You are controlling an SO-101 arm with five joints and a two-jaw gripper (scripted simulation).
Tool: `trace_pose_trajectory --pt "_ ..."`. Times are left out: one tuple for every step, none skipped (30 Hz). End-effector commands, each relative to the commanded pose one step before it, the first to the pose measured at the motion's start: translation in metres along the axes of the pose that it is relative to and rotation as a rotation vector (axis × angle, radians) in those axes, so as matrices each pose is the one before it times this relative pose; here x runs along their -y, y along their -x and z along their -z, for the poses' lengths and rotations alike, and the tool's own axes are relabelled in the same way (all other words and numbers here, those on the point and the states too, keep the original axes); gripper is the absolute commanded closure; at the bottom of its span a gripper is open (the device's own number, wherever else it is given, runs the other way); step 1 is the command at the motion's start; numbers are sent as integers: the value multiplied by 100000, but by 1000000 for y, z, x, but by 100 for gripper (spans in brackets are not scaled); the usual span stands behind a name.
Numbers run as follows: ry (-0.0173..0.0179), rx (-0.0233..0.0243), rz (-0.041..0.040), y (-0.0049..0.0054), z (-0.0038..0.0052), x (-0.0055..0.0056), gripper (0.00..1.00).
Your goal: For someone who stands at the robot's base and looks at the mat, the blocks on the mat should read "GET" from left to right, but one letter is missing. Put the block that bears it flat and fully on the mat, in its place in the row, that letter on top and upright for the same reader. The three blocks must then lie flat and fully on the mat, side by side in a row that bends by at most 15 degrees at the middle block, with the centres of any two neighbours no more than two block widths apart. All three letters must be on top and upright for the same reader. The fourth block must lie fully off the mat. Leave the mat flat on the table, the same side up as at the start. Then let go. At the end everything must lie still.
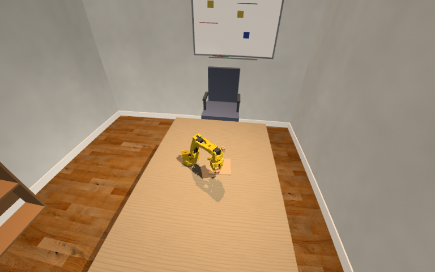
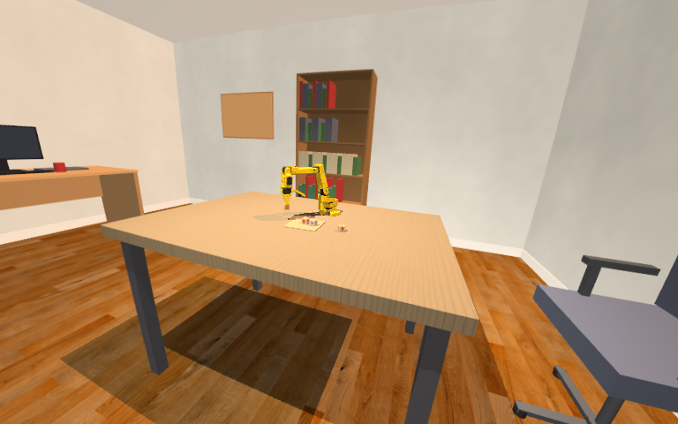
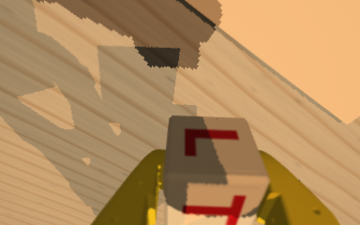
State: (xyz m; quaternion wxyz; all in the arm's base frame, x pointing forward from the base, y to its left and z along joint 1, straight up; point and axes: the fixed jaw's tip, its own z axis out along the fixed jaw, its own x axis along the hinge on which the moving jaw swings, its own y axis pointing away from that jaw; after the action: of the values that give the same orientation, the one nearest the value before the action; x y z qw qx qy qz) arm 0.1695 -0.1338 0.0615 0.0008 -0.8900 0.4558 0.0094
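The jaws are pinching a block [image 3: 213, 161] and carrying it above the counter [image 3: 56, 155], with the mat's [image 3: 300, 52] edge just ahead in the wrist view. Red strokes are showing on two of its faces; which letter they make I cannot tell. Two blocks [image 2: 309, 221] are sitting on the mat, a fourth [image 2: 341, 228] off it. Next, the arm [image 2: 305, 170] needs to lower this block into the row's gap, letter up.

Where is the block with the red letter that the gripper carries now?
In the wrist view the block sits clamped in the yellow gripper, held above the wooden table, with the mat's edge at upper right.
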Motion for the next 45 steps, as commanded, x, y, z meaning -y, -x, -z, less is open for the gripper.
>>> trace_pose_trajectory --pt "-5993 -13668 -10021 -3354 24511 12120 100" --pt "-113 59 -2978 2031 -90 1579 100" --pt "-111 64 -2991 2102 -98 1502 100" --pt "-109 68 -2995 2165 -106 1418 100" --pt "-106 72 -2991 2217 -114 1328 100" --pt "-103 76 -2978 2258 -121 1232 100" --pt "-99 79 -2957 2289 -128 1132 100" --pt "-95 82 -2927 2307 -134 1030 100" --pt "-90 85 -2889 2314 -140 926 100" --pt "-86 87 -2844 2309 -145 822 100" --pt "-81 88 -2790 2292 -149 720 100" --pt "0 0 0 0 0 0 100" --pt "0 0 0 0 0 0 100" --pt "-76 89 -2729 2264 -153 620 100" --pt "-71 90 -2660 2225 -155 523 100" --pt "-66 89 -2584 2175 -157 431 100" --pt "-61 89 -2502 2116 -157 345 100" --pt "-56 87 -2413 2048 -157 265 100" --pt "-51 86 -2318 1972 -156 192 100" --pt "-46 83 -2218 1888 -154 125 100" --pt "-42 81 -2113 1799 -150 67 100" --pt "-37 77 -2004 1704 -146 16 100" --pt "-33 74 -1891 1605 -141 -27 100" --pt "-30 70 -1774 1503 -136 -63 100" --pt "-26 66 -1655 1398 -129 -91 100" --pt "-23 62 -1534 1292 -122 -112 100" --pt "-20 57 -1411 1185 -114 -127 100" --pt "-17 52 -1288 1078 -106 -136 100" --pt "0 0 0 0 0 0 100" --pt "0 0 0 0 0 0 100" --pt "-15 48 -1166 972 -97 -139 100" --pt "-13 43 -1044 868 -88 -137 100" --pt "-11 38 -925 766 -79 -132 100" --pt "-9 33 -808 667 -69 -123 100" --pt "-7 29 -695 572 -60 -112 100" --pt "-6 24 -587 482 -51 -99 100" --pt "-5 20 -484 397 -42 -85 100" --pt "-4 16 -389 318 -34 -70 100" --pt "-3 13 -301 246 -27 -55 100" --pt "-2 9 -222 181 -20 -41 100" --pt "-1 6 -153 125 -14 -29 100" --pt "-1 4 -95 78 -8 -18 100" --pt "0 2 -50 41 -4 -10 100" --pt "0 1 -19 15 -2 -4 100" --pt "0 0 -3 2 0 -1 100"
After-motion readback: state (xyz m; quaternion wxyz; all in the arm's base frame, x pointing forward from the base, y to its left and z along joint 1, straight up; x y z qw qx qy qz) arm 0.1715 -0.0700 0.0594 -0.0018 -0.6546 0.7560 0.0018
